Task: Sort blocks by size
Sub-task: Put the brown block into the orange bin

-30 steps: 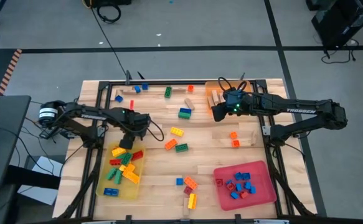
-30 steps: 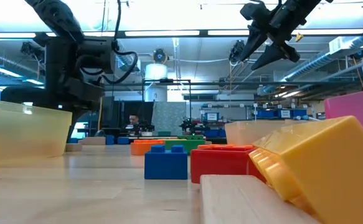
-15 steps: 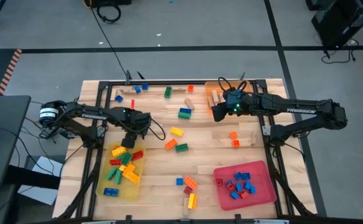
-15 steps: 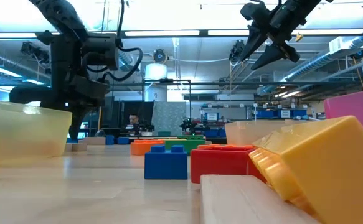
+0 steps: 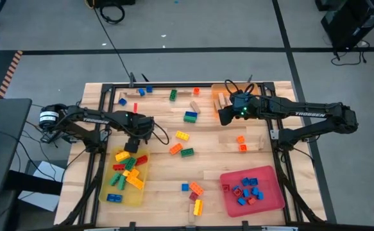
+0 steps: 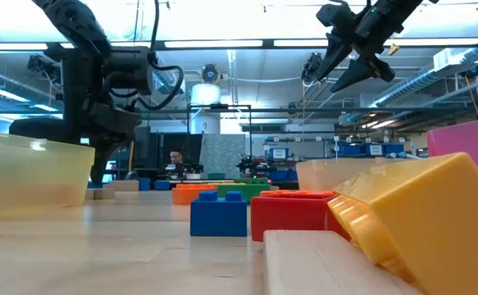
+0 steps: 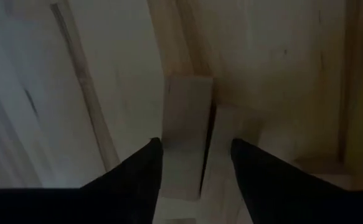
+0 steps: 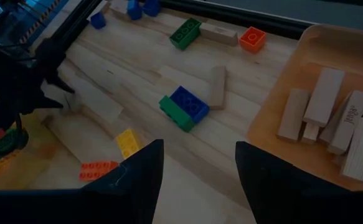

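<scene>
My left gripper (image 5: 133,145) points straight down by the far end of the yellow tray (image 5: 104,190), which holds several coloured blocks. In the left wrist view its fingertips (image 7: 197,165) stand apart, over two tan wooden blocks (image 7: 186,134) lying side by side on the table. Whether the fingers touch them I cannot tell. My right gripper (image 5: 225,116) hangs high over the far right of the table, open and with nothing between its fingers (image 8: 197,180), beside the orange tray (image 8: 274,93) of wooden pieces. Loose blocks lie mid-table: a blue-and-green pair (image 5: 190,117) and a yellow one (image 5: 183,135).
A pink tray (image 5: 274,174) with blue and red blocks sits at the near right. More blocks lie along the far edge (image 5: 172,95), by the right side (image 5: 241,143) and near the front (image 5: 195,192). Bare wood shows at the table's middle (image 5: 219,157).
</scene>
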Robot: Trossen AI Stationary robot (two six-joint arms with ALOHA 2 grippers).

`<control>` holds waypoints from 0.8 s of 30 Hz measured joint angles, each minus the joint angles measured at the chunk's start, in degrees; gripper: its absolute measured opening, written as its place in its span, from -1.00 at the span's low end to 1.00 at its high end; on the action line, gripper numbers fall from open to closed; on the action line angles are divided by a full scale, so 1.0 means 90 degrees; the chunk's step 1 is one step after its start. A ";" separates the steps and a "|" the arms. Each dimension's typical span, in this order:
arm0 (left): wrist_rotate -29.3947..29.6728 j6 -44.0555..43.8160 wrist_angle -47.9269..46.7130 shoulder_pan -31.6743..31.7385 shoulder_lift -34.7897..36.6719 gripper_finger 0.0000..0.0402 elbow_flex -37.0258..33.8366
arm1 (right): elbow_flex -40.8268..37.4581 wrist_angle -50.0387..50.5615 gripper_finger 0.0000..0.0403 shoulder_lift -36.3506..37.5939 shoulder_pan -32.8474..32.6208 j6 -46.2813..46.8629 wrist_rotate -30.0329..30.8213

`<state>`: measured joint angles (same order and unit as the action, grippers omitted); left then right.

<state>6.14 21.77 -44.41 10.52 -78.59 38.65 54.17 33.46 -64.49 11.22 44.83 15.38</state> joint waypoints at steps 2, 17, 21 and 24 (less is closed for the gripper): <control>0.0185 0.0033 0.0014 -0.0003 -0.0002 0.10 0.0000 | 0.0000 0.0000 0.06 0.0000 0.0000 -0.0001 -0.0002; 0.1684 0.0054 0.0224 0.0279 -0.0039 0.29 0.0261 | 0.0000 0.0004 0.06 0.0000 0.0000 -0.0003 -0.0037; 0.1669 0.0052 0.0115 0.0282 -0.0036 0.29 0.0603 | 0.0000 0.0006 0.06 0.0000 0.0000 -0.0051 -0.0037; 0.1659 0.0050 0.0061 0.0282 -0.0036 0.29 0.0767 | 0.0000 0.0006 0.06 0.0000 0.0000 -0.0136 -0.0037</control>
<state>21.07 22.23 -43.86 13.06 -78.91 45.56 54.17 33.52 -64.49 11.22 43.61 15.05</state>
